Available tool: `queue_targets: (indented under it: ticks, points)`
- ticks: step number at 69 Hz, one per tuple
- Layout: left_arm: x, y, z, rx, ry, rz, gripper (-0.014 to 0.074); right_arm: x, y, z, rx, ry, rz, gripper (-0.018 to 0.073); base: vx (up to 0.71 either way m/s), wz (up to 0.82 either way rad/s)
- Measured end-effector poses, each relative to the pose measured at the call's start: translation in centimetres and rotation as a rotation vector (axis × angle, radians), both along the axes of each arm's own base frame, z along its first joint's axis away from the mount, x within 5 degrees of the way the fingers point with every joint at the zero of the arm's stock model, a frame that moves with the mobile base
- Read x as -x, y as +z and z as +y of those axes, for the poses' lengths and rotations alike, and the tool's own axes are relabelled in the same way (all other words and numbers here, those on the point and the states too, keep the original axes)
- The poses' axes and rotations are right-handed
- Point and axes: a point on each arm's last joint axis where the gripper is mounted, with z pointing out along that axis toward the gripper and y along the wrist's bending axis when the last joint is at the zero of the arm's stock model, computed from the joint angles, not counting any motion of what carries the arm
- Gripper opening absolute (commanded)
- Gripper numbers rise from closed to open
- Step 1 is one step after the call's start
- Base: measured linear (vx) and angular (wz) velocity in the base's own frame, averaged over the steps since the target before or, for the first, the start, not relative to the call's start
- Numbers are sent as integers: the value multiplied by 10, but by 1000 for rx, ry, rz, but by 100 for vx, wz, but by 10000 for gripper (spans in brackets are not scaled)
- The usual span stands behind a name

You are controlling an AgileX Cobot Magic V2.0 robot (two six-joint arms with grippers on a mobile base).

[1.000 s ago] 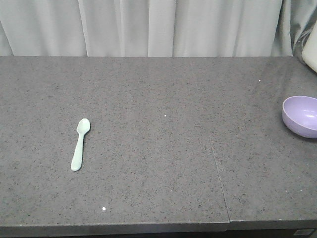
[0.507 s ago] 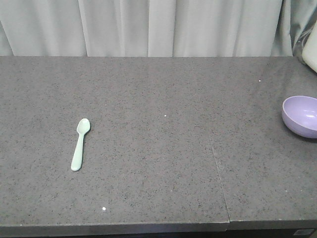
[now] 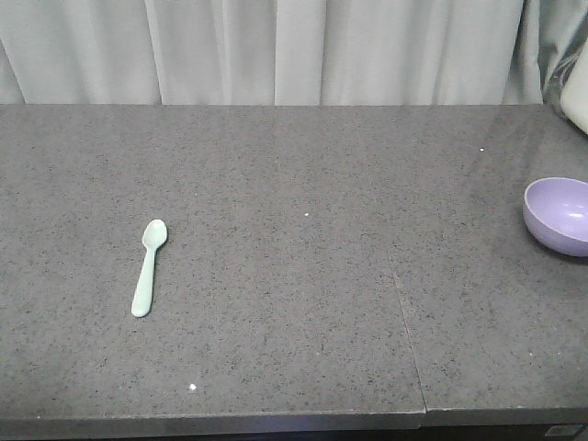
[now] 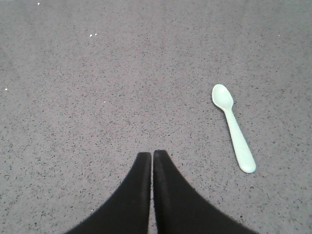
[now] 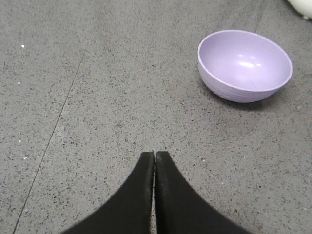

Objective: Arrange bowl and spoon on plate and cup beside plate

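Note:
A mint-green spoon lies on the grey speckled table, left of centre, scoop pointing away; the left wrist view has the spoon ahead and to the right of my left gripper, which is shut with nothing in it. The lavender bowl sits upright at the table's right edge, partly cut off by the frame. In the right wrist view the bowl stands ahead and to the right of my right gripper, shut and empty. The plate and the cup are out of view.
A seam runs through the tabletop right of centre. Grey curtains hang behind the far edge. A pale object shows at the far right corner, and a white edge of it in the right wrist view.

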Motion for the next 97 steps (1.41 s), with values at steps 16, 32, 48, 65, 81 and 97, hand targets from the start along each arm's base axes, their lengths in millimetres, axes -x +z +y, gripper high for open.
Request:
queue_targets:
  ticks: [16, 32, 48, 65, 81, 97]
  points:
    - [0, 0, 0, 0, 0, 0, 320, -3, -2, 0, -1, 0, 19, 193, 0, 0]
    - [0, 0, 0, -11, -8, 2, 560, -3, -3, 0, -1, 1, 26, 456, 0, 0]
    - [-22, -1, -9, -4, -87, 69, 556, -2, -4, 0, -2, 3, 43, 484, 0, 0]
    - [-78, -4, -39, -4, -253, 233, 513, -2, -5, 0, -4, 4, 58, 484, 0, 0]
    - [-133, -17, -69, -26, -336, 421, 463, -2, -5, 0, -4, 4, 58, 484, 0, 0]
    - [-173, -41, -93, -34, -365, 527, 438, -2, -5, 0, -5, 4, 58, 484, 0, 0]
